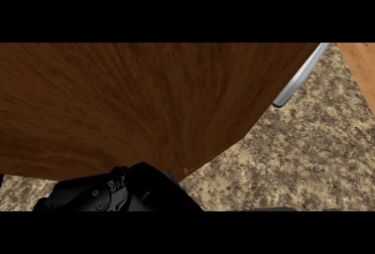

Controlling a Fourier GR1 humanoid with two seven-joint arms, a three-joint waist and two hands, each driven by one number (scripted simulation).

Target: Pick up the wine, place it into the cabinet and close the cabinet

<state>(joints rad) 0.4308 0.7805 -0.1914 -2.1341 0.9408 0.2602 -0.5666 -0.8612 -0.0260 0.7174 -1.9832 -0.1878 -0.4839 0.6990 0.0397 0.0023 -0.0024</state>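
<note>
A wide brown wooden cabinet door (pixel 139 104) fills most of the head view, and a silver bar runs along its right edge. My right hand (pixel 121 191) comes in at the lower left, its black fingers reaching up against the door's lower edge. The wine bottle shows nowhere, and the door hides the cabinet's inside. A thin dark sliver (pixel 271 209) at the lower edge, right of centre, may belong to my right arm.
A speckled beige stone counter (pixel 293 158) spreads out to the right of and below the door. A lighter wooden panel (pixel 362 67) stands at the upper right corner.
</note>
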